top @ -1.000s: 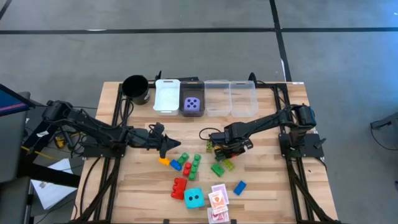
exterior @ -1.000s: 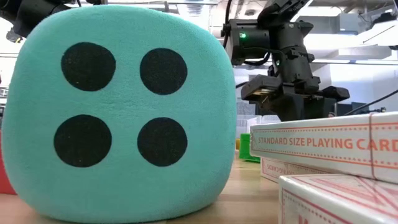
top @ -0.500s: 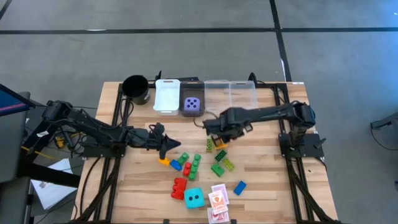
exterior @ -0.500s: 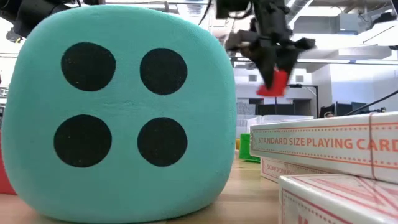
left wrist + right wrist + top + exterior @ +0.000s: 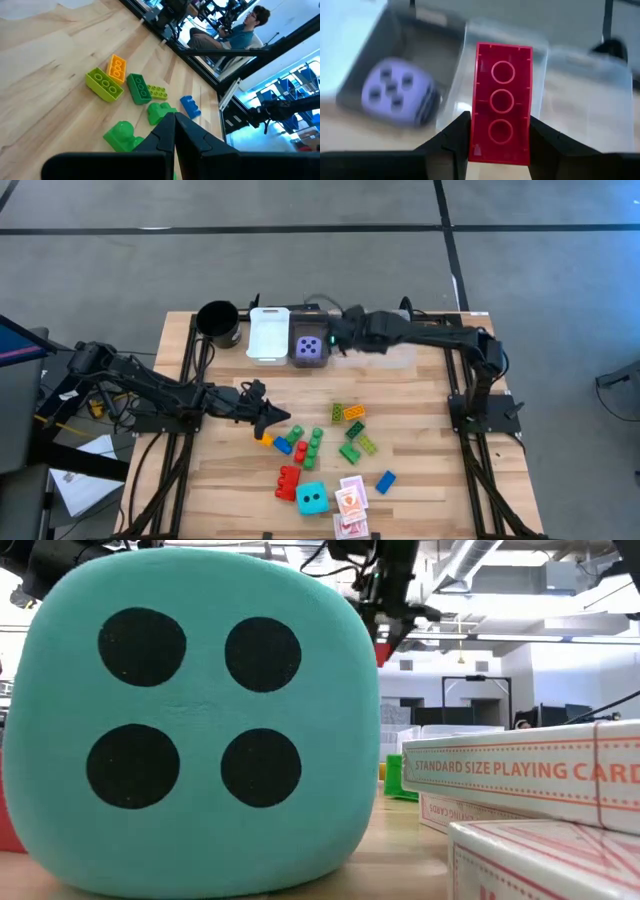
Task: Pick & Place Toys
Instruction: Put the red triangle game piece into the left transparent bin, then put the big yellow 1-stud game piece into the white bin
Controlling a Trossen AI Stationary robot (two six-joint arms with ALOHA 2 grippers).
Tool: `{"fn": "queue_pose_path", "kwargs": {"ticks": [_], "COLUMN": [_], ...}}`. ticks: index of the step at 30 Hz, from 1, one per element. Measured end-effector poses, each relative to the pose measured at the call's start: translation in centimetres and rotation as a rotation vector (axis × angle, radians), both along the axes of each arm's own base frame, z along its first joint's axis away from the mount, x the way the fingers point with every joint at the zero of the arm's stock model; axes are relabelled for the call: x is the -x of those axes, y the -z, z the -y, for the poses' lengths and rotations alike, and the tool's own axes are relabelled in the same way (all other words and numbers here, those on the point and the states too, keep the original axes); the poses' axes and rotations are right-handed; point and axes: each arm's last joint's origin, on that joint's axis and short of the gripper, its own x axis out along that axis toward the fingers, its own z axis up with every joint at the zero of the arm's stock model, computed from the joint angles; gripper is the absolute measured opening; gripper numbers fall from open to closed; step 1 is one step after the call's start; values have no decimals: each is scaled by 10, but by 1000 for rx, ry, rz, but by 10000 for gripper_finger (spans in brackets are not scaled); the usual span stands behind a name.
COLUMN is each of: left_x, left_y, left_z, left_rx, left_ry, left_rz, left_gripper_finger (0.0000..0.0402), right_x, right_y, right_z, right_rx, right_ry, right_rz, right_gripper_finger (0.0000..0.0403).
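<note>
red brick [image 5: 502, 103] pinched in my right gripper [image 5: 500, 131] above the bins [image 5: 580, 95]; left gripper [image 5: 174, 131] closed, idle.

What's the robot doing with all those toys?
It's tidying toys into bins. The right gripper holds a red brick up over the row of bins, near the clear bin. The purple die already sits in the dark bin. The left gripper waits, shut, by the bricks on the table.
</note>
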Motion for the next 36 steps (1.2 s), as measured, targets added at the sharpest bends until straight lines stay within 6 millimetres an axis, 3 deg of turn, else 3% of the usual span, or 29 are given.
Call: {"fn": "queue_pose_path", "kwargs": {"ticks": [6, 13, 18, 28, 36], "left_x": [-1, -4, -4, -4, -4], "left_y": [0, 0, 0, 0, -1], "left_z": [-7, -30, -42, -52, -52], "left_rx": [2, 4, 14, 15, 16], "left_ry": [-36, -128, -158, -201, -198], "left_rz": [3, 2, 1, 1, 6], "left_gripper_finger": [0, 0, 0, 0, 0], "right_x": [7, 15, 18, 22, 7], "right_y": [5, 4, 5, 5, 3], "right_z": [47, 74, 82, 89, 71], "right_rx": [13, -12, -49, -83, -40], "right_ry": [62, 14, -21, -18, -152], "right_rz": [-7, -16, -15, 3, 1], "right_gripper_finger": [138, 142, 159, 238, 248]}}
